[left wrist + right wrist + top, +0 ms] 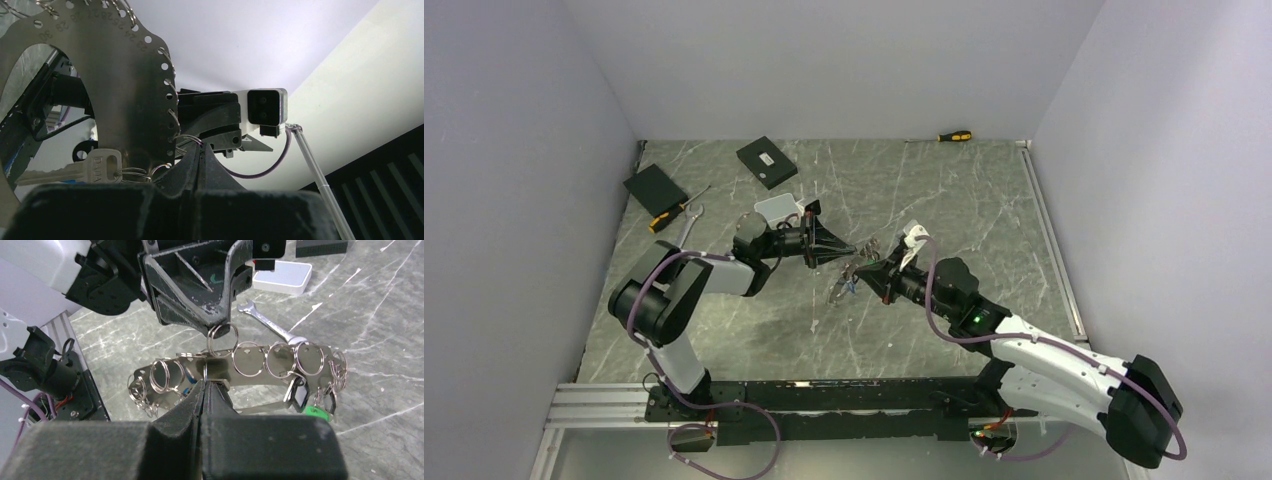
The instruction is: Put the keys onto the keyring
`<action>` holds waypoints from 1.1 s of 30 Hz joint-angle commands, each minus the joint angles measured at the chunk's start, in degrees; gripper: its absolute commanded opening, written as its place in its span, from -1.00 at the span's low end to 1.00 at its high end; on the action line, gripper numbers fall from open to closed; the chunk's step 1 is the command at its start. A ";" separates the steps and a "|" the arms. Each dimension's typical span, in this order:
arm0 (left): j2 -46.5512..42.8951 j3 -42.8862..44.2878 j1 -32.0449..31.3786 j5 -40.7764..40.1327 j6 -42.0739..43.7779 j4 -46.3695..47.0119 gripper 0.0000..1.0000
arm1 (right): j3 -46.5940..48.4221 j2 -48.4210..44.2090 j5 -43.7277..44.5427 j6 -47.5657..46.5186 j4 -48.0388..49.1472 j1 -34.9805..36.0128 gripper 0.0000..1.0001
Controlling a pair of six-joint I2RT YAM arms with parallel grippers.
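Gripping the keyring, left jaws and right jaws partly hide its keys.

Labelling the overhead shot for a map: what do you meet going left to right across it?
In order: flat black box, second black box, left tool, right tool, far-edge screwdriver. The keyring overlaps both tools, so omitted.

keyring: raised between both jaws; left gripper pinches a ring on its upper edge, right gripper pinches its lower edge directly below | keys: hang from keyring, on both sides of right jaws | wrench: on table, behind keyring | box: on table, behind wrench, beyond left jaws
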 commanded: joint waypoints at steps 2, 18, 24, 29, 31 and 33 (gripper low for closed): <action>0.42 0.76 -0.16 0.63 -12.71 7.94 -1.00 | 3.58 -1.06 0.97 -0.97 3.37 0.10 -1.00; 3.04 5.45 -0.86 6.95 -15.29 16.71 -1.00 | 2.91 -2.68 2.12 -2.09 -0.43 0.02 -1.00; 2.76 7.05 -0.95 11.06 -15.16 16.74 -1.00 | 3.74 -4.85 3.13 -3.38 -3.19 0.02 -1.00; 2.20 8.79 -1.08 13.44 -15.12 16.72 -1.00 | 3.90 -6.70 4.14 -4.04 -4.63 -0.06 -1.00; 2.39 8.89 -1.19 13.54 -15.05 16.70 -1.00 | 4.18 -6.97 4.02 -4.31 -5.04 -0.07 -1.00; 2.66 8.94 -1.42 13.62 -14.95 16.73 -1.00 | 4.31 -7.22 3.84 -4.39 -5.34 -0.07 -1.00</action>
